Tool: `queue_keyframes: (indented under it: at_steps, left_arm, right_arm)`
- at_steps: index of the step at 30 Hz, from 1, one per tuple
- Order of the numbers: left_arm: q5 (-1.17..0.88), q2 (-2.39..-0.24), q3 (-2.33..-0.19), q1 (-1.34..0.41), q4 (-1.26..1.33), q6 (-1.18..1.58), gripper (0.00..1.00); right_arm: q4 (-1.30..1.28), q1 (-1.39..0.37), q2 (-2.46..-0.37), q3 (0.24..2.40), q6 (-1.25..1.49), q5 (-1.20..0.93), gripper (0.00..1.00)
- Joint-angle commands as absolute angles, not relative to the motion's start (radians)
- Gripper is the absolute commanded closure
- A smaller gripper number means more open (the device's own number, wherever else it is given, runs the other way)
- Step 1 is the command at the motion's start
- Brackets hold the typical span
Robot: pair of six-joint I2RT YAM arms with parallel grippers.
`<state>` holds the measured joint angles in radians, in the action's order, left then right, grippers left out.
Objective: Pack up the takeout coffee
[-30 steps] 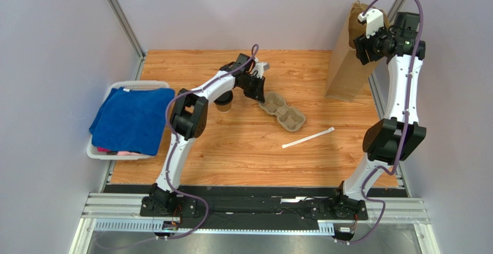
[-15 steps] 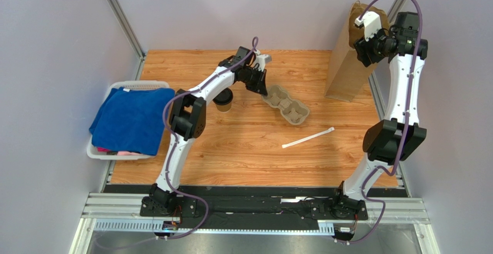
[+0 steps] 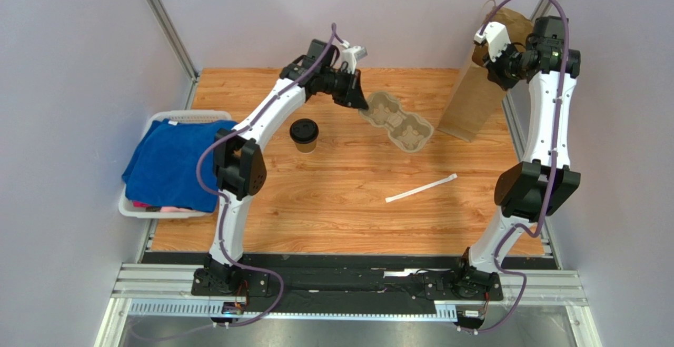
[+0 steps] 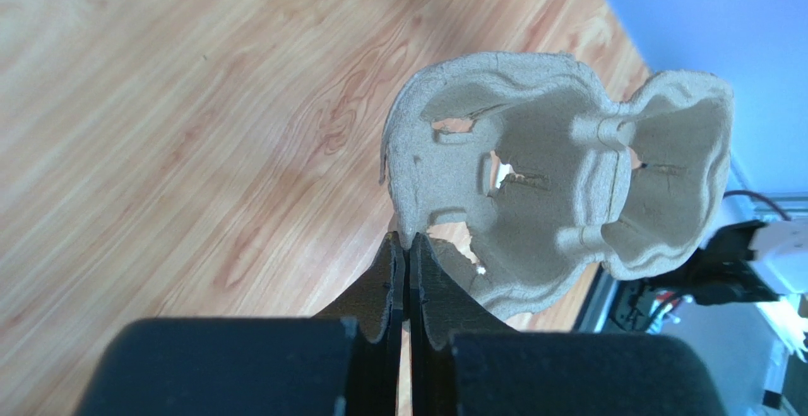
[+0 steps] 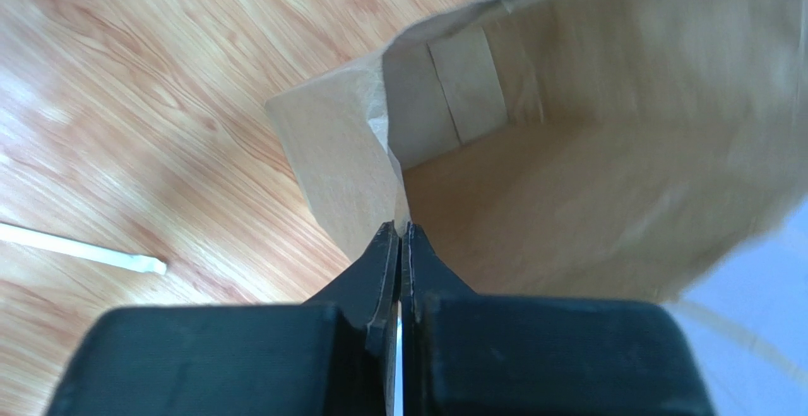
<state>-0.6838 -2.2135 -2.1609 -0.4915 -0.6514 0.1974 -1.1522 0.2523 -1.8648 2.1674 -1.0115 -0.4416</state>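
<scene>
Looks like tray-into-bag step. Clamped shut w/ left gripper (image 4: 408, 246) on rim of pulp tray (image 4: 560, 179), apparently lifted off table (image 3: 332, 205); both wells empty. Pinched shut w/ right gripper (image 5: 400, 236) on rim of paper bag (image 5: 588, 132) at table's 2 o'clock, holding mouth open; nothing seen inside. Not touching takeout coffee (image 3: 304, 134): upright, lidded, on table at tray's 8 o'clock, apart from it. Next, prob.: bring bag toward table's middle, lower tray into bag w/o snagging rim. Also basket (image 3: 190, 115) at 9 o'clock w/ blue cloth (image 3: 178, 161); straw (image 3: 422, 188) at tray's 5 o'clock.
</scene>
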Motion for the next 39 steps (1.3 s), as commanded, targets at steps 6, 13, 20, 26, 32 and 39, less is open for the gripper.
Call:
queue_keyframes:
  at_steps: [6, 13, 20, 26, 32, 39]
  left_arm:
    - [-0.749, -1.925, -2.089, -0.259, -0.757, 0.184, 1.00]
    - [-0.778, -1.815, -2.013, -0.147, -0.811, 0.127, 1.00]
    - [-0.733, -1.738, -1.991, -0.078, -0.873, 0.078, 1.00]
    - [-0.772, -1.674, -1.964, -0.008, -0.888, 0.038, 1.00]
    - [-0.733, -1.654, -2.003, 0.026, -0.968, -0.070, 1.00]
    - [-0.710, -1.671, -2.105, 0.055, -1.035, -0.127, 1.00]
  right_arm:
    - [-1.128, 0.057, -1.695, 2.122, -0.940, -0.580, 1.00]
    - [-1.140, -0.138, -1.571, 1.947, -0.911, -0.609, 1.00]
    - [-1.230, -0.331, -1.477, 1.844, -0.838, -0.612, 1.00]
    - [-1.232, -0.468, -1.402, 1.755, -0.709, -0.574, 1.00]
    - [-1.230, -0.558, -1.368, 1.752, -0.643, -0.563, 1.00]
    - [-1.230, -0.580, -1.455, 1.998, -0.534, -0.519, 0.44]
